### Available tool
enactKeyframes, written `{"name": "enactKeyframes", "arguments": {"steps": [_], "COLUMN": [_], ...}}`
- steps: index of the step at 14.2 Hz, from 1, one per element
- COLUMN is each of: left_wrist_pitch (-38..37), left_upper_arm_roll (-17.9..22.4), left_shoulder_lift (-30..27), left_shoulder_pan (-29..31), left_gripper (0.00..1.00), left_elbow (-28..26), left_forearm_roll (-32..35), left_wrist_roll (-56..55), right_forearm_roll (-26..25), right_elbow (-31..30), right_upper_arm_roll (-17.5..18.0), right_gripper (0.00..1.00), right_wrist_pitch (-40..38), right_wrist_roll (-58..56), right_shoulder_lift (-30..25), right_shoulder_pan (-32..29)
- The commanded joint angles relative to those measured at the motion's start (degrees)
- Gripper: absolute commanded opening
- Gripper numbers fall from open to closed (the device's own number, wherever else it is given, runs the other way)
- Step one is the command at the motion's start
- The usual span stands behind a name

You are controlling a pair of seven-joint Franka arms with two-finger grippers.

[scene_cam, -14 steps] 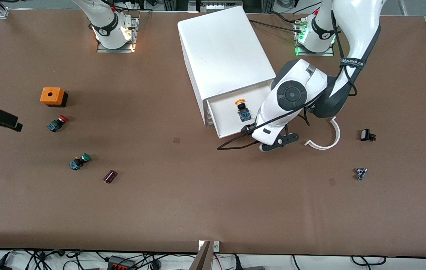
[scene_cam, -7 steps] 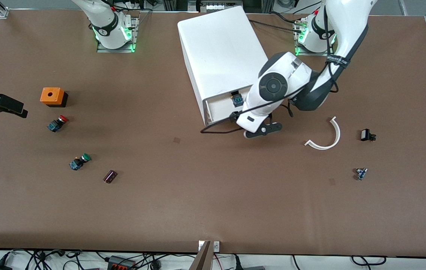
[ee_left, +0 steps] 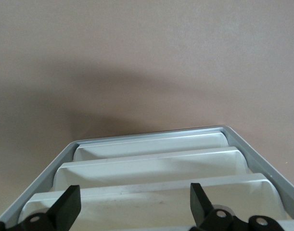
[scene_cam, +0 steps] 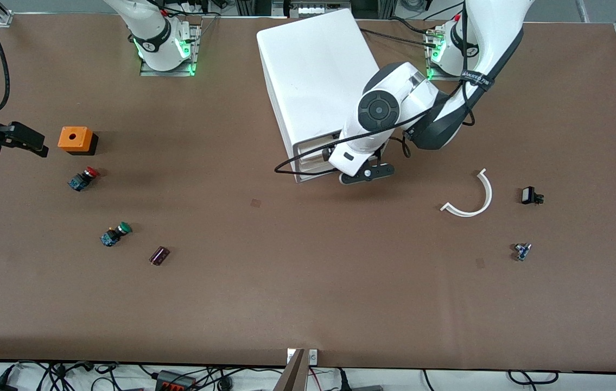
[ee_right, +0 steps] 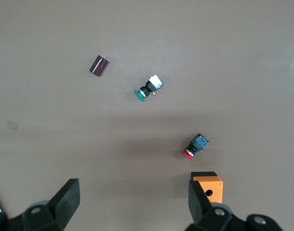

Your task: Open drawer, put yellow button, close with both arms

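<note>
The white cabinet (scene_cam: 318, 70) stands between the two arms' bases. Its top drawer is pushed in, its lip about level with the drawers below it; it also shows in the left wrist view (ee_left: 151, 144). The yellow button is hidden. My left gripper (scene_cam: 335, 156) is open and empty at the cabinet's front, its fingers (ee_left: 70, 204) spread wide over the drawer lips. My right gripper (scene_cam: 33, 142) is open and empty in the air at the right arm's end of the table, beside the orange box; the right wrist view (ee_right: 132, 192) shows only table between its fingers.
An orange box (scene_cam: 75, 139), a red-capped switch (scene_cam: 83, 178), a green-capped switch (scene_cam: 115, 234) and a dark cylinder (scene_cam: 159, 255) lie toward the right arm's end. A white curved piece (scene_cam: 473, 198), a small black part (scene_cam: 529, 195) and a small blue part (scene_cam: 522, 251) lie toward the left arm's end.
My left arm has moved toward the cabinet and pushed the open drawer in, taking the yellow button out of sight. My right gripper has drifted toward the orange box.
</note>
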Motion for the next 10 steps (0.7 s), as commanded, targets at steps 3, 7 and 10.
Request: {"name": "enactKeyframes", "arguments": {"steps": [3,7,10], "left_wrist_pitch": [-0.45,-0.36,-0.36], "left_upper_arm_roll": [-2.67,-2.85,-2.85], "left_shoulder_lift": [-2.07,-2.07,-2.07], "left_shoulder_pan": [1.29,0.93,1.28], "left_gripper": [1.0,1.0,1.0], "left_elbow": [-2.18,-2.71,-2.36], "left_forearm_roll": [0.81,0.81,1.07], "left_wrist_roll": [-1.07,-0.98,-0.19], "right_forearm_roll": [-0.02,0.07,0.07], "right_elbow": [-2.02,-1.76,-1.76], "right_upper_arm_roll": [0.07,0.07,0.07], "right_gripper": [1.0,1.0,1.0], "right_wrist_pitch": [-1.28,-0.93,-1.37], "right_wrist_roll": [-1.57,-1.38,-1.38], "right_shoulder_lift": [-2.12,-2.04,-2.04], "right_shoulder_pan": [-0.25,-0.16,-0.16]}}
